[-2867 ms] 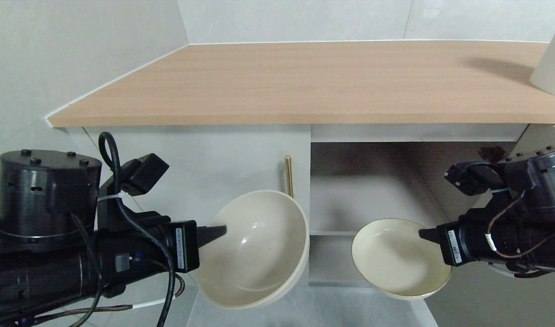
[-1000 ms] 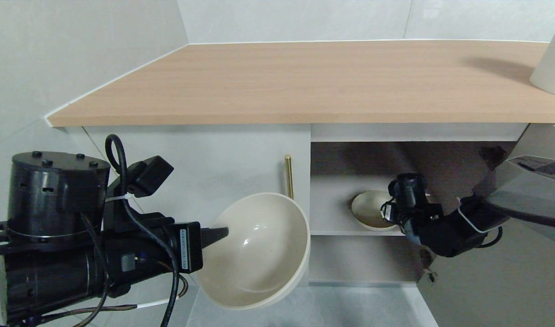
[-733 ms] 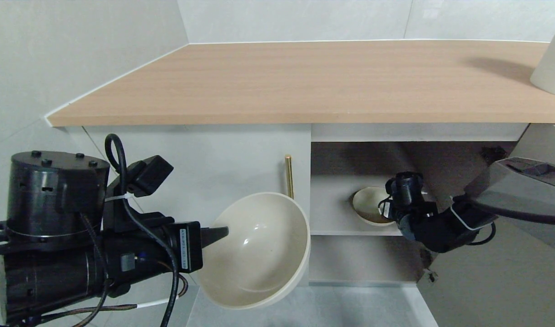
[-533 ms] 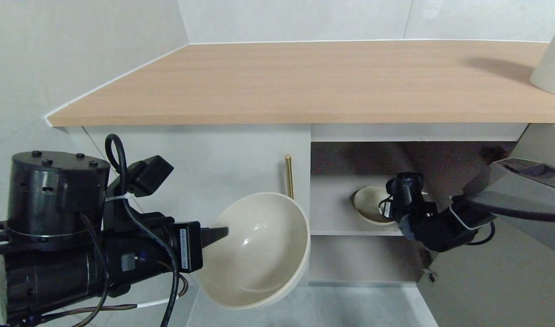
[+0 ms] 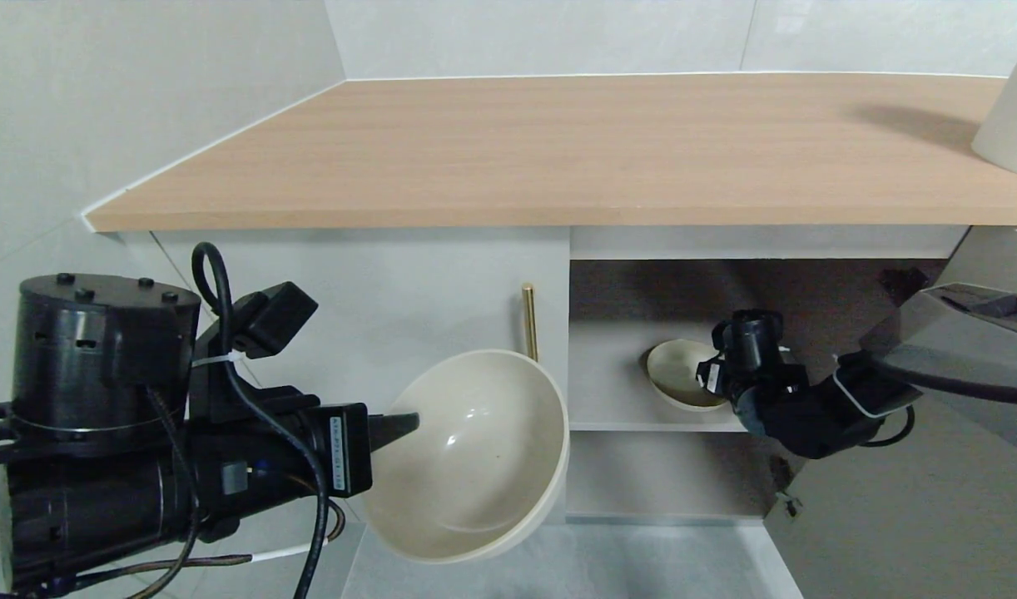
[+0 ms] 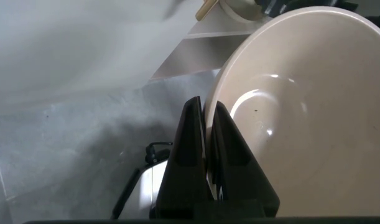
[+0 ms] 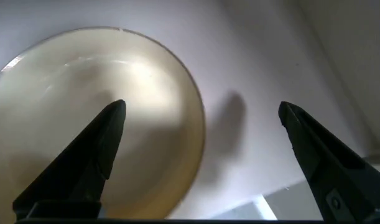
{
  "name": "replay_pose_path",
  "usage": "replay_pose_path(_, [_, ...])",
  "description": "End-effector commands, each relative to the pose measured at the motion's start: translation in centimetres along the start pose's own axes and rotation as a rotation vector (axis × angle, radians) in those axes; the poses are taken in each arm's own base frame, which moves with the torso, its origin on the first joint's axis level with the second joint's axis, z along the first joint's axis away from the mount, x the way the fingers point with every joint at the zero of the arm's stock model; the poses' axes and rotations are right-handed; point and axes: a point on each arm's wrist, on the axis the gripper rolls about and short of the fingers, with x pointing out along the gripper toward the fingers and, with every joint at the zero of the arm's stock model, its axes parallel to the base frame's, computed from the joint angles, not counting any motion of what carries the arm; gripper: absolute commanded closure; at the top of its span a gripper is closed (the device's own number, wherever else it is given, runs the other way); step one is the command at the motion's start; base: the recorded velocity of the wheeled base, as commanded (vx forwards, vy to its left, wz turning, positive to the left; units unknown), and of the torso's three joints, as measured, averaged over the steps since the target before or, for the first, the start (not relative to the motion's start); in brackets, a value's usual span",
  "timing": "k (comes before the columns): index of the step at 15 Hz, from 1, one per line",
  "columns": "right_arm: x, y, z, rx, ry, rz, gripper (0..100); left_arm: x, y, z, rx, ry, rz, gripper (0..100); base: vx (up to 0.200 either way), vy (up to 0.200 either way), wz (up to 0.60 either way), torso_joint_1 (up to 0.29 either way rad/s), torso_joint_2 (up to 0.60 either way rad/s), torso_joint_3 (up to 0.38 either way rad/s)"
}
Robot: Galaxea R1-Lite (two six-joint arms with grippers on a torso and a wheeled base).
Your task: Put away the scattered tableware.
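Slippage was judged possible: bowl (image 5: 475,457) pinched only at its rim by left gripper (image 5: 402,428); right gripper (image 7: 201,109) spread beside shelved dish (image 5: 679,376)

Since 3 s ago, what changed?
The right tool carried the small dish from out front onto the cabinet shelf and let go; it is open now. The left tool, shut on the large bowl, stayed put.

No legible text; white labels (image 5: 334,453), print too small.
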Motion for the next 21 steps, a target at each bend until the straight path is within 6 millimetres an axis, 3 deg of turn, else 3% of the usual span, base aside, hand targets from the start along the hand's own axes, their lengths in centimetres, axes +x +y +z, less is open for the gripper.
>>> replay_pose_path(1, [-4.4, -0.7, 2.8, 0.017, -0.027, 0.078, 0, 0.7, -0.1, 0.0, 0.021, 0.013, 0.001, 100, 0.0, 0.0, 0.0, 0.0, 0.0, 0.0])
replay_pose_path(6, [-18.4, -2.8, 6.6, -0.063, 0.107, 0.567, 0, 4.5, -0.8, -0.9, 0.089, 0.076, 0.101, 100, 0.0, 0.0, 0.0, 0.0, 0.0, 0.0])
replay_pose_path(9, [-24.3, -4.2, 6.8, -0.166, 0.216, 0.734, 0, 6.0, -2.2, -2.7, 0.205, 0.128, 0.121, 100, 0.0, 0.0, 0.0, 0.0, 0.0, 0.0])
replay_pose_path(11, [-25.9, -4.2, 6.4, -0.207, 0.246, 0.787, 0, 6.4, -2.5, -3.3, 0.249, 0.125, 0.179, 100, 0.0, 0.0, 0.0, 0.0, 0.0, 0.0])
replay_pose_path(14, [-26.7, -3.5, 5.4, -0.247, 0.272, 0.823, 0, 6.2, -3.5, -4.1, 0.291, 0.12, 0.189, 100, 0.0, 0.0, 0.0, 0.0, 0.0, 0.0])
replay_pose_path(21, [-26.2, -0.4, 1.6, -0.358, 0.372, 0.815, 0, 6.1, -5.0, -4.8, 0.32, 0.124, 0.151, 100, 0.0, 0.0, 0.0, 0.0, 0.0, 0.0])
